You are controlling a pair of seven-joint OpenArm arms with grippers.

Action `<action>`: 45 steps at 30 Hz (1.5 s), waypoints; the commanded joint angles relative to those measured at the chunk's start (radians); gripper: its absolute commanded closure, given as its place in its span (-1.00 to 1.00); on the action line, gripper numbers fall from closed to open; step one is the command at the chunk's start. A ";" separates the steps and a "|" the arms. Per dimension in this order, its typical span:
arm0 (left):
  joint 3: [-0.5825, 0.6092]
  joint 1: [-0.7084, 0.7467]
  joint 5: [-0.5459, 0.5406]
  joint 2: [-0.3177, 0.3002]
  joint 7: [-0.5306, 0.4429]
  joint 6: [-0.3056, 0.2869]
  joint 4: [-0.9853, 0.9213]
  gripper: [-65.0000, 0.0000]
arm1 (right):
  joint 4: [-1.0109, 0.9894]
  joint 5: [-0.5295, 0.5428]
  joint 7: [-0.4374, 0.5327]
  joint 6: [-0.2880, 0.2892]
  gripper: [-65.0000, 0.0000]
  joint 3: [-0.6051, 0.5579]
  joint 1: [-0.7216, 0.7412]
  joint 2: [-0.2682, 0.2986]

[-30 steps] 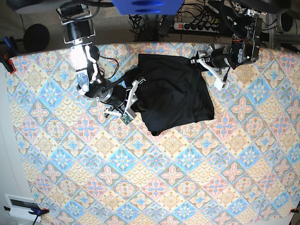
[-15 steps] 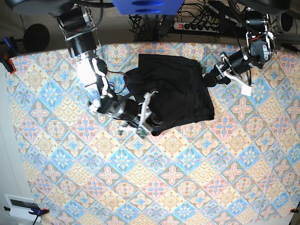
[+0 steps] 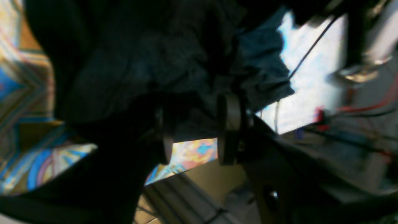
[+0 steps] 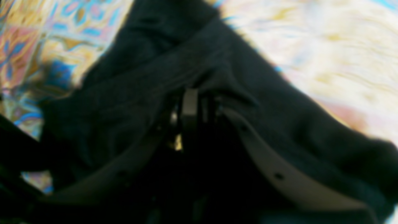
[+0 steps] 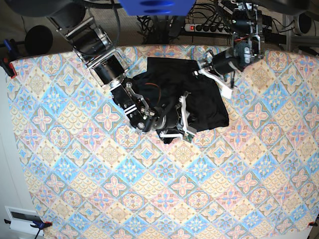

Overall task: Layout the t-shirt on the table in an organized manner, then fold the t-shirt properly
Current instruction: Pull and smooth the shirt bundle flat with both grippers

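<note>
While both arms reach over the t-shirt [image 5: 199, 97], right fingers [image 4: 189, 105] are shut; left fingers [image 3: 230, 130] stand apart.

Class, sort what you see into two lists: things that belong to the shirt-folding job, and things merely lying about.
Belongs to the job:
t-shirt
table
right gripper
left gripper

Lying about:
power strip
red clamp

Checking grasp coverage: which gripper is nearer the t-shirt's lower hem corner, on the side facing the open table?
Right. The right gripper sits over the t-shirt by that corner; the left gripper is at the far upper edge.
</note>
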 commanded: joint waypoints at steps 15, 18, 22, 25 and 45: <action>0.073 -0.004 0.113 -0.002 -0.084 -0.002 -0.077 0.36 | 0.047 -0.150 0.115 -0.004 0.84 0.215 0.048 0.027; 0.076 0.009 0.090 -0.011 -0.094 -0.002 -0.032 0.36 | 0.129 -0.148 0.115 -0.004 0.84 0.256 0.048 0.045; 0.075 0.039 0.019 -0.018 -0.094 -0.002 0.023 0.36 | 0.121 -0.148 0.115 -0.004 0.84 0.253 0.054 0.047; 0.075 0.047 0.013 -0.019 -0.093 -0.002 0.026 0.43 | 0.041 -0.148 0.115 -0.004 0.84 0.252 0.054 0.045; 0.118 -0.068 0.254 -0.016 -0.099 0.001 -0.222 0.99 | -0.209 -0.151 0.037 -0.004 1.00 -0.044 0.142 0.084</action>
